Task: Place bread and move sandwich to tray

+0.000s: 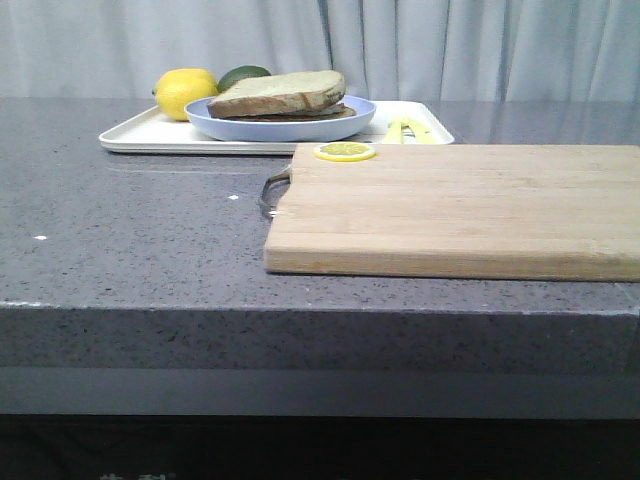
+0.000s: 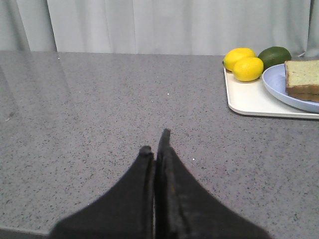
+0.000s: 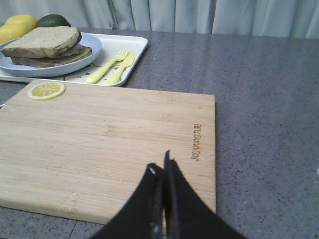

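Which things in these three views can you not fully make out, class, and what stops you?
- Fried egg: not visible in any view; the top bread slice covers the sandwich filling.
- Tray print: hidden in the front view behind the cutting board.
- Cutting board: cut off by the front view's right edge.
- Second lemon: hidden in the front view behind the nearer lemon.

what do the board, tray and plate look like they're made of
Board: pale wood, likely bamboo, matte, with visible grain strips and a burned-in logo. Tray: smooth white, probably plastic or melamine. Plate: light blue, slight sheen, plastic or ceramic, can't tell.
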Robot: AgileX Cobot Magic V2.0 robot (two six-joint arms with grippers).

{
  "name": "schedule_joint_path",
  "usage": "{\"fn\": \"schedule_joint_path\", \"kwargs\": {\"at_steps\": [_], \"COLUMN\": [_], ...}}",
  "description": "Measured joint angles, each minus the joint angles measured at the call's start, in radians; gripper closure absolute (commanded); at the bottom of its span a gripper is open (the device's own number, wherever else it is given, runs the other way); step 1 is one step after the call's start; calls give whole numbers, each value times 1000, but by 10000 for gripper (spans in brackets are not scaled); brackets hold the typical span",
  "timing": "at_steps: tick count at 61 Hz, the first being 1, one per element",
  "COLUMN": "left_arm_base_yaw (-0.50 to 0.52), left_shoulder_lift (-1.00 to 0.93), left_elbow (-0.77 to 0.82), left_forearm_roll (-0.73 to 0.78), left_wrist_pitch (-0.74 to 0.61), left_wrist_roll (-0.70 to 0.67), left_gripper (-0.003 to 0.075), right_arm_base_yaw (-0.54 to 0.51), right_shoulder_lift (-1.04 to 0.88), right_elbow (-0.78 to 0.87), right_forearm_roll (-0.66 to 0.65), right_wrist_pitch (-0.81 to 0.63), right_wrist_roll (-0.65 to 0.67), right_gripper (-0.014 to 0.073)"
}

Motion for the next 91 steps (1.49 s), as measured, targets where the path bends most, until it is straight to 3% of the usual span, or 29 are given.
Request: {"fn": "schedule_joint_path", "kwargs": {"at_steps": [17,38,54,74,91], "left_arm_base_yaw": [0,-123,-123,-68,-57], "left_shoulder_lift": [-12,-164,-190,-190,-190], "left_elbow": [38,296,418,530,530], "left_forearm_roll": [-112,-97,5,14,14], "left_wrist_pitch": [-71,-276,-306,-432,-438], "left_wrist_roll": [-1,-67,-191,-199,-201], "left_gripper": [739,739,739,739,739], "right_arm_base_yaw": [0,0,0,0,0], "right_shoulder_lift": [0,0,0,0,0], "right_elbow": [0,0,0,0,0], "right_forearm_roll": [0,0,0,0,0], "right_wrist_pitch": [0,0,2,2,4], "right_wrist_roll": [0,0,0,0,0], "right_gripper": [664,664,664,664,664]}}
